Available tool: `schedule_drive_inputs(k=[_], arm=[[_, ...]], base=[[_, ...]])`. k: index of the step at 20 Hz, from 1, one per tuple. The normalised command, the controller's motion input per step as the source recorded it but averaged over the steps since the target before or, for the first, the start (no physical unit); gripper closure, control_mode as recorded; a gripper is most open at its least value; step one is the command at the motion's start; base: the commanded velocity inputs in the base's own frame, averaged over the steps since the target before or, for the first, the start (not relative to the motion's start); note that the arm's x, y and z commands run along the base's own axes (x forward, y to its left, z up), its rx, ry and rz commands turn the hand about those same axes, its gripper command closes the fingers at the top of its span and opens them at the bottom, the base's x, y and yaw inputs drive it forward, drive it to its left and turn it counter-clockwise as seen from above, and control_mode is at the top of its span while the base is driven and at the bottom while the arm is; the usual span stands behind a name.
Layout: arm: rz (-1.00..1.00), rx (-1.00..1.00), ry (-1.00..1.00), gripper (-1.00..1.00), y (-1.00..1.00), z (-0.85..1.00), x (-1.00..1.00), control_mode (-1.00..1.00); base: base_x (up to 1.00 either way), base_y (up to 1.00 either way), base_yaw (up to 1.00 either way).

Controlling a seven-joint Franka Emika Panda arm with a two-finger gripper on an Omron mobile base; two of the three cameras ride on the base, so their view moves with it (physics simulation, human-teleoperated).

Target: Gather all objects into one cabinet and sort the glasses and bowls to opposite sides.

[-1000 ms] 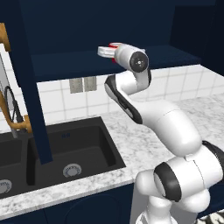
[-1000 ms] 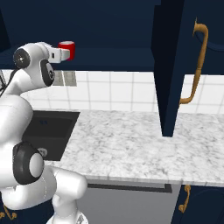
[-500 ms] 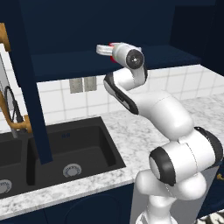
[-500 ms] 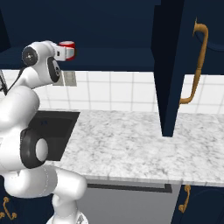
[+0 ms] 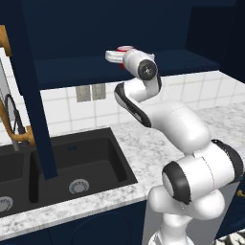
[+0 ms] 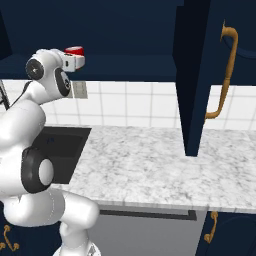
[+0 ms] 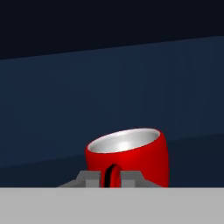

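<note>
Change since earlier: pincer (image 7: 112, 176) now clenched, jaws wide a second ago; arm's pose nearly unchanged in the left base view; red cup now tipped in the grip.
Pincer: closed on the handle of the bright red cup (image 7: 131, 155), fingertips (image 7: 89, 178) on either side of the handle's dark opening.
Cup: tilted in the hand view, pale inside showing, base hidden; seen as a red cap just past the hand (image 5: 125, 49) in the left base view and above the hand (image 6: 74, 50) in the right base view.
Shelf: dark navy cabinet (image 5: 72, 72) floor under the pincer, back wall beyond the cup.
Below the pincer: tiled wall with outlet plate (image 5: 91, 92), black sink (image 5: 72, 162), marble counter (image 6: 145, 170).
Far right of the pincer: open cabinet door with brass handle (image 6: 225, 75).
</note>
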Motion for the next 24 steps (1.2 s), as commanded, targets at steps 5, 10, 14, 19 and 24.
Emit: schedule_drive_inputs(k=[5, 10, 14, 19, 24], arm=[[0.0, 0.0, -0.04, 1.0, -0.04, 0.0, -0.34, -1.0], [0.0, -0.08, 0.07, 1.0, -0.08, 0.36, -0.03, -1.0], [0.0, -0.07, 0.19, 1.0, -0.22, 0.97, 0.0, -1.0], [0.0, -0.16, 0.18, 1.0, -0.53, 0.78, -0.23, -1.0], [0.05, 0.04, 0.03, 1.0, -0.97, -0.08, -0.94, -1.0]], base=[[0.0, 0.0, 0.0], [0.0, 0.0, 0.0], [0.0, 0.0, 0.0], [0.0, 0.0, 0.0], [0.0, 0.0, 0.0]])
